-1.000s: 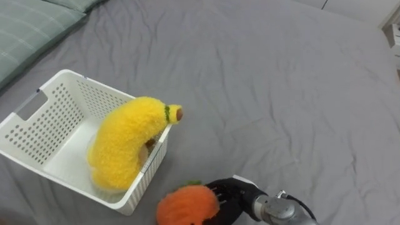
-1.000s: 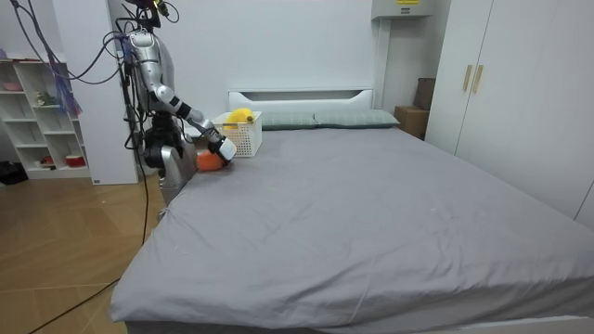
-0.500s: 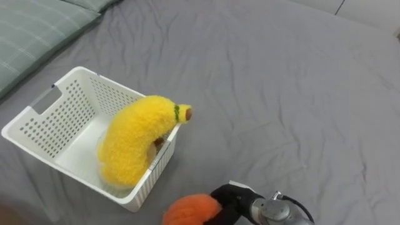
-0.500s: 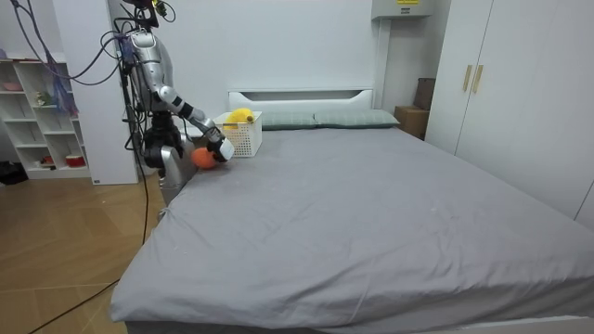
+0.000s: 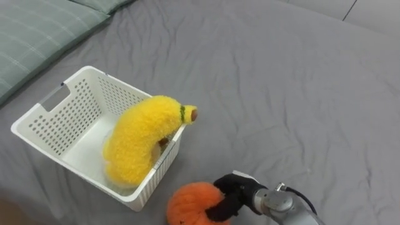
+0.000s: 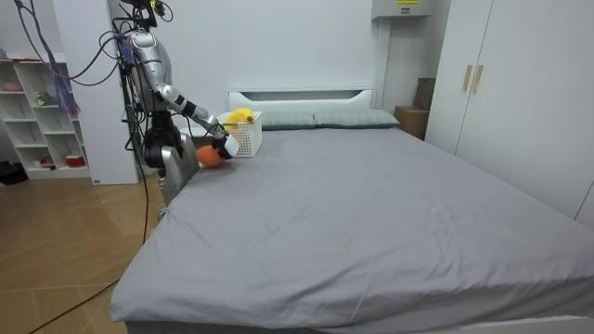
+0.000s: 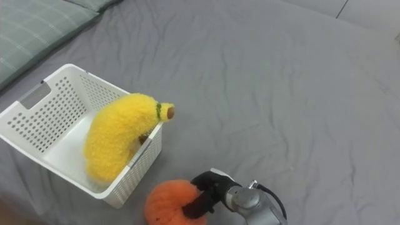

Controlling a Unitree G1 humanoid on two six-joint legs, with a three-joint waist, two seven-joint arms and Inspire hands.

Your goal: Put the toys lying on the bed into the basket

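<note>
At the far left lay the green checked pillow [image 5: 37, 31], flat by the head of the bed and clear of my work. Next to it stood the white perforated basket [image 5: 59, 119] on the grey bedsheet [image 5: 287, 94], set within the arm's reach so that toys could go straight into it. The yellow plush banana [image 5: 140, 140] was already inside, though too long to lie flat: it leaned against the near right wall, and its stalk end stuck out over the rim. I judged that this overhang narrowed the way in on that side, while the basket's left half lay bare. Just right of the basket's near corner lay the orange plush toy [image 5: 190, 205], close to the wall but apart from it, and lower than the banana's tip. The right hand [image 5: 232, 189] had its dark fingers curled round that toy from the right, gripping it firmly, which I took as having only just taken hold of it. To clear the rim I would have needed to lift it and go left past the banana. Right of the hand the sheet stretched wide and bare, with only creases, giving plenty of room to swing the arm.
</note>
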